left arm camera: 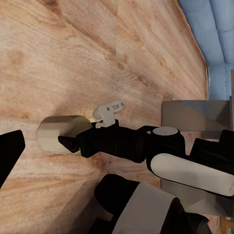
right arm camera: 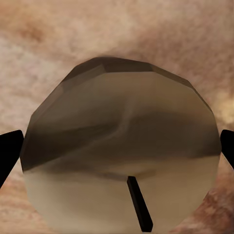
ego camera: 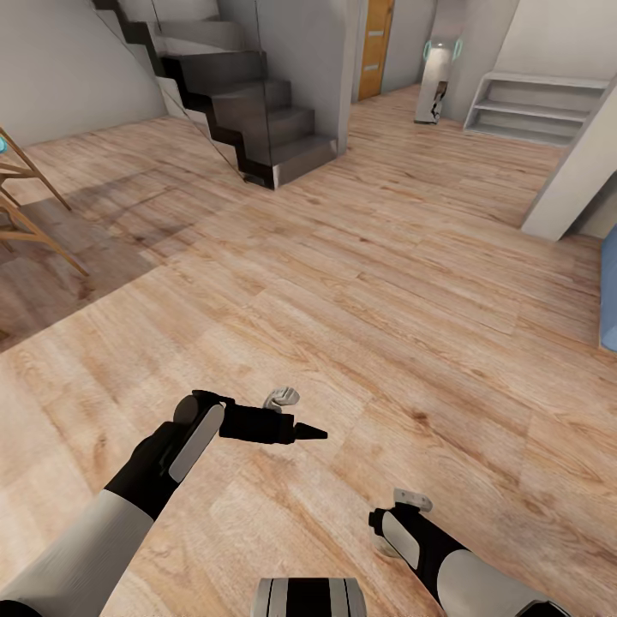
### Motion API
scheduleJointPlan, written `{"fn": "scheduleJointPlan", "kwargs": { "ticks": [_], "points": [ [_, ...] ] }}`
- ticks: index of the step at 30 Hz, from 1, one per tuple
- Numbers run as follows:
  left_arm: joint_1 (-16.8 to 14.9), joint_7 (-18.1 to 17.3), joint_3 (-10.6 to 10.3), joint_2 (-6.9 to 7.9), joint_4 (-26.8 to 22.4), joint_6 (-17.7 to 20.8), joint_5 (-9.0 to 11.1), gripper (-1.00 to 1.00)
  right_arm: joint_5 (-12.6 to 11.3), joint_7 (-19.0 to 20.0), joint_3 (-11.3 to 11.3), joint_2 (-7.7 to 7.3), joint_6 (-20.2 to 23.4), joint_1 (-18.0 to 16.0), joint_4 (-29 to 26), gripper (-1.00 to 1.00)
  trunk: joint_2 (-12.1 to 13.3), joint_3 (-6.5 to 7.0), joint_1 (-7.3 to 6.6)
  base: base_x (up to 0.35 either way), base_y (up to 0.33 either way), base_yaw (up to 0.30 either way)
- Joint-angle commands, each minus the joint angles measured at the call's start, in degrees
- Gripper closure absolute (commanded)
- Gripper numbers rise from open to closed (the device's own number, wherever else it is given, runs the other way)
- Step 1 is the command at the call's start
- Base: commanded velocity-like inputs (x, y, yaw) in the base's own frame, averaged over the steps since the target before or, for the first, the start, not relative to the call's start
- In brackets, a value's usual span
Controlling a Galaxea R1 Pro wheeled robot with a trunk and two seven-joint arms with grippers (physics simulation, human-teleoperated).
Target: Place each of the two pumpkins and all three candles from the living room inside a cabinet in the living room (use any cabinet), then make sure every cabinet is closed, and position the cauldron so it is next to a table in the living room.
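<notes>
The right gripper (left arm camera: 66, 141) clamps a candle (right arm camera: 122, 151) (base hidden).

Bright, even light (soft shadows), slightly blurry.

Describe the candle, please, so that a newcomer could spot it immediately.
Start from the wood floor in front of the robot. The right gripper is shut on the candle: a stubby tan cylinder with a dark wick, the one pale thing between black fingers.
</notes>
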Motion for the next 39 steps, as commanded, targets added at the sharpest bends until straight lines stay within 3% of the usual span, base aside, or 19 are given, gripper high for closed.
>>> {"fn": "scheduleJointPlan", "kwargs": {
  "ticks": [1,2,3,28,39],
  "points": [
    [0.0,-0.3,-0.1,0.03,0.0,0.1,-0.2,-1.0,-1.1,-0.4,0.5,-0.05,0.2,0.0,-0.1,-1.0,0.0,-0.05,0.0,0.0,0.0,0.0],
    [0.0,-0.3,-0.1,0.03,0.0,0.1,-0.2,-1.0,-1.1,-0.4,0.5,-0.04,0.2,0.0,-0.1,-1.0,0.0,-0.05,0.0,0.0,0.0,0.0],
    [0.0,-0.3,-0.1,0.03,0.0,0.1,-0.2,-1.0,-1.1,-0.4,0.5,-0.04,0.2,0.0,-0.1,1.0,0.0,-0.05,0.0,0.0,0.0,0.0],
    [0.0,-0.3,-0.1,0.02,0.0,0.1,-0.1,-1.0,-1.1,-0.4,0.5,-0.1,0.1,0.0,-0.1,1.0,0.0,-0.05,0.0,0.0,0.0,0.0],
    [0.0,-0.3,0.0,-0.05,0.1,0.1,-0.1,-1.0,-1.1,1.6,0.4,-0.13,0.0,0.0,-0.1,1.0,0.1,2.39,-0.28,0.0,0.0,0.0]
  ]
}}
